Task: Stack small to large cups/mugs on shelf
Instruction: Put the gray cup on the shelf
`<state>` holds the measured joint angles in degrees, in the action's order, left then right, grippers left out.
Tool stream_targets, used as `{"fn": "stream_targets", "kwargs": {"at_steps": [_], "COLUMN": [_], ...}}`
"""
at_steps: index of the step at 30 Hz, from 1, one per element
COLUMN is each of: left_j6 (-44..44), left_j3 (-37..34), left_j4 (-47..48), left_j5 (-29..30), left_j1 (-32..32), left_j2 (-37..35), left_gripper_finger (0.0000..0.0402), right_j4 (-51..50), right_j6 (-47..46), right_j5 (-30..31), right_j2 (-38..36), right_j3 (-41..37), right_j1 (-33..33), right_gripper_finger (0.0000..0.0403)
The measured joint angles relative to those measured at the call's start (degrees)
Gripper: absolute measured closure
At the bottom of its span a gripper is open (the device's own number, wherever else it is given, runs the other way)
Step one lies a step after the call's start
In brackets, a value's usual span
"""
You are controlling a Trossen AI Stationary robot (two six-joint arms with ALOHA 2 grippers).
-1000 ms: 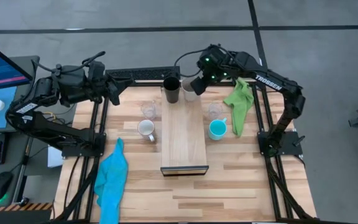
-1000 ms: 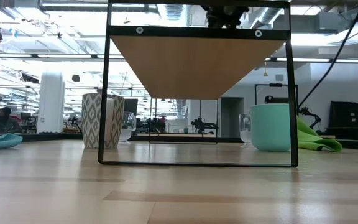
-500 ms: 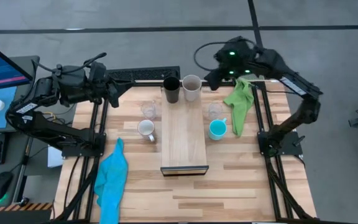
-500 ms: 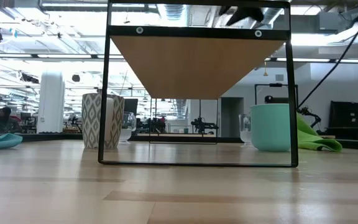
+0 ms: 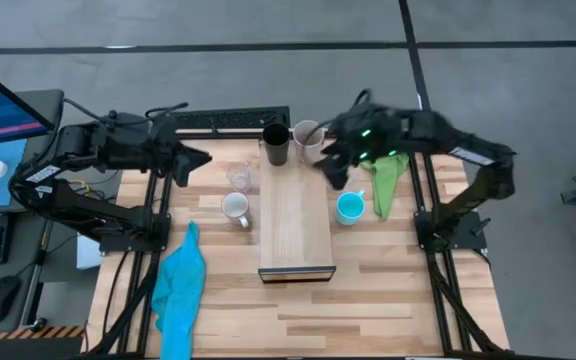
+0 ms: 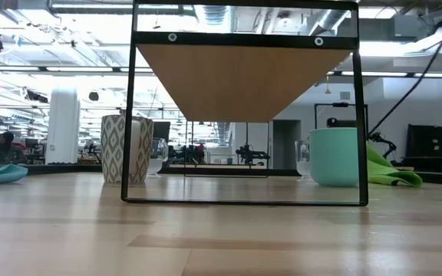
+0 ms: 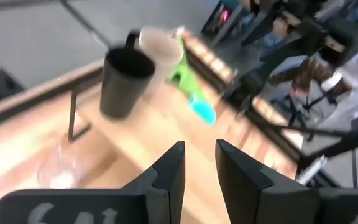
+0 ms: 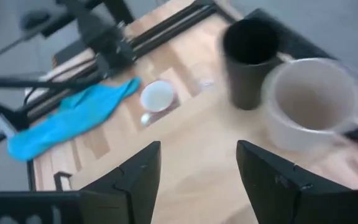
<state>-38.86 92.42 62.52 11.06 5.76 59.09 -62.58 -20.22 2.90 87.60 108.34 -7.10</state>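
Note:
A black cup [image 5: 276, 143] and a beige-grey cup [image 5: 308, 137] stand side by side on the far end of the light-wood shelf [image 5: 295, 225]. On the tabletop to the shelf's left stand a clear glass [image 5: 239, 177] and a white mug [image 5: 234, 208]. The turquoise mug [image 5: 349, 207] stands to the shelf's right. My right gripper [image 5: 330, 168] is open and empty above the shelf's right edge, near the beige-grey cup; it hides the second clear glass. My left gripper [image 5: 200, 157] hovers left of the clear glass, its fingers a little apart and empty.
A green cloth [image 5: 383, 172] lies at the table's right edge and a blue cloth [image 5: 180, 285] at the near left. A keyboard [image 5: 230, 120] lies beyond the far edge. The near half of the shelf is bare.
My right gripper has drawn away from the beige-grey cup, which stays on the shelf beside the black cup. It swung toward the far right, then came back toward the near side, over the shelf's right edge. My left gripper has moved slightly toward the near side.

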Motion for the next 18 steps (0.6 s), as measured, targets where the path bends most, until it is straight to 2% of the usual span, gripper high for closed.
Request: {"fn": "stream_targets", "kwargs": {"at_steps": [5,10,13,18], "left_j6": [-7.39,-13.01,-15.56,-21.33], "left_j3": [0.0,-0.05,-2.81,-13.3], "left_j4": [12.05,22.92,24.08,21.54], "left_j5": [0.25,1.71,3.29,3.25], "left_j1": [0.0,-0.01,-1.07,-4.64], "left_j2": [1.12,4.54,6.42,7.13], "left_gripper_finger": [0.0322,0.0316,0.0296,0.0244], "right_j4": [-0.3,-3.0,-4.12,-4.99], "right_j6": [0.59,0.28,0.25,0.13], "right_j5": [-0.02,0.02,0.2,0.37], "right_j2": [4.74,4.93,3.74,1.15], "right_j3": [-0.08,0.01,-0.06,0.06], "right_j1": [3.37,4.25,4.47,4.44], "right_gripper_finger": [0.0173,0.0173,0.0173,0.0173]}}
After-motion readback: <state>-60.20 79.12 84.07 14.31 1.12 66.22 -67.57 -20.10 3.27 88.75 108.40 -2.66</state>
